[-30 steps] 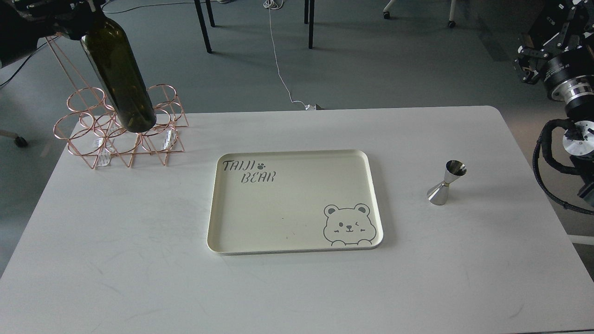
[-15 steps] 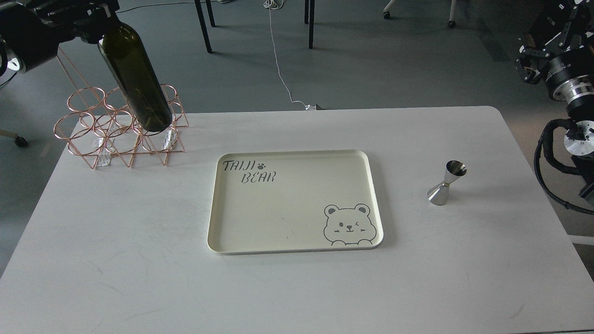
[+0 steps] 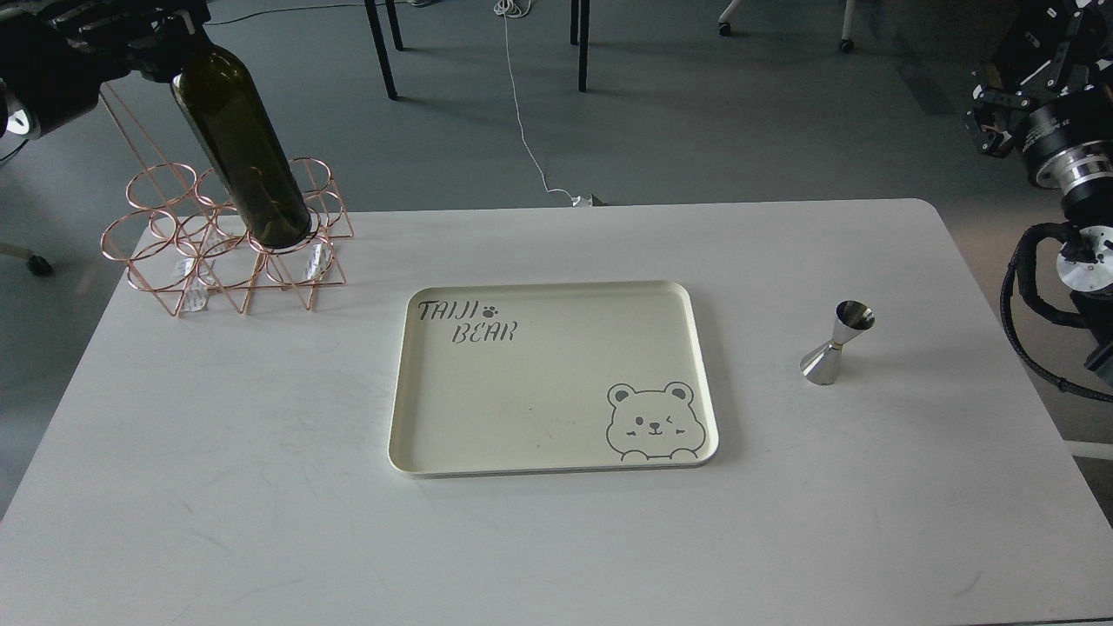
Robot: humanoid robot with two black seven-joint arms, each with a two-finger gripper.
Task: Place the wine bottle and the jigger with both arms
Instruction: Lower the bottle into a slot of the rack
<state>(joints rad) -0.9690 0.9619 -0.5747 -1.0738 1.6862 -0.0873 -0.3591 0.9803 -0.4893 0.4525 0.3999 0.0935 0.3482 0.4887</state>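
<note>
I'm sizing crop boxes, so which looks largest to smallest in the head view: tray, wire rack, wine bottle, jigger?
1. tray, clearly the biggest.
2. wire rack.
3. wine bottle; it sits farther back and its neck is hidden by the left tool, so ranks 2 and 3 are unsure.
4. jigger, smallest.

Dark olive-green wine bottle [image 3: 245, 152]; shiny steel jigger [image 3: 836, 342]; rose-gold wire rack [image 3: 217, 243]; cream tray [image 3: 556, 461], grey bear print; white table [image 3: 261, 487].
</note>
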